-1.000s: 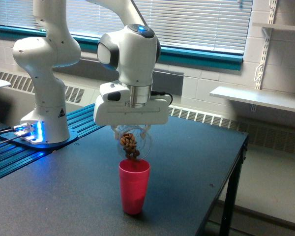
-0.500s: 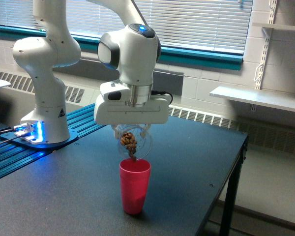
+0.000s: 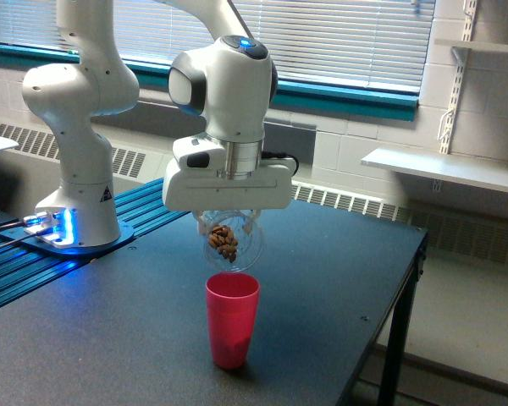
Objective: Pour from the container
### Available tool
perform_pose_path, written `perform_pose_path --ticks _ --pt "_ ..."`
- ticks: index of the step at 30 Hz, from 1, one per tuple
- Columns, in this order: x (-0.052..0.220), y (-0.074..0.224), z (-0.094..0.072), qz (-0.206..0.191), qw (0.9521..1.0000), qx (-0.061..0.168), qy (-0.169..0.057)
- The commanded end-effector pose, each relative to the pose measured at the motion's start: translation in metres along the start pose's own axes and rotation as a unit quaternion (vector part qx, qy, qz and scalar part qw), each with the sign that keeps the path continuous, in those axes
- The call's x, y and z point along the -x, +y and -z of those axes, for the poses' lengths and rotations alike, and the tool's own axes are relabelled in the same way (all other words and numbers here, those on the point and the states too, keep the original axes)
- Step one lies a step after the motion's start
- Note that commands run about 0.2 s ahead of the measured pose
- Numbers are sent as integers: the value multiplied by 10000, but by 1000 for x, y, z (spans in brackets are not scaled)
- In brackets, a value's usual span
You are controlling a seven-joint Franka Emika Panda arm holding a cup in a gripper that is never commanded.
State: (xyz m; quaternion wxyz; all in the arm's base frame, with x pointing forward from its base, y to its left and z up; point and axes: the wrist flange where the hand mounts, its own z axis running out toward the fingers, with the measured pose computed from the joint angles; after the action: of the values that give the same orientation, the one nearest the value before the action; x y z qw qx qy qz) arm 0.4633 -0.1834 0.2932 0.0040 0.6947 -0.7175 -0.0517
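Gripper [image 3: 226,222] fingers: I can't see them properly; the white hand body covers their tops and the clear cup [image 3: 231,244] blurs the rest.
Grip on the clear cup: I can't make out where the pads meet its wall.
Brown pieces [image 3: 223,242] in the clear cup: too small and blurred for me to name.
Pink cup [image 3: 232,320] inside: hidden from me by its opaque wall.
Arm [image 3: 85,93]: its upper links run off the top edge.
Table [image 3: 322,279]: cut off at the bottom edge and the exterior view's left.
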Motion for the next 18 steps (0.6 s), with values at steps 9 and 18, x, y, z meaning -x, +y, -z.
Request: perform_pose_path --ticks 9,18 --pt "-5 6 3 -4 9998 185 15" --pt "-7 4 7 35 9998 161 60"
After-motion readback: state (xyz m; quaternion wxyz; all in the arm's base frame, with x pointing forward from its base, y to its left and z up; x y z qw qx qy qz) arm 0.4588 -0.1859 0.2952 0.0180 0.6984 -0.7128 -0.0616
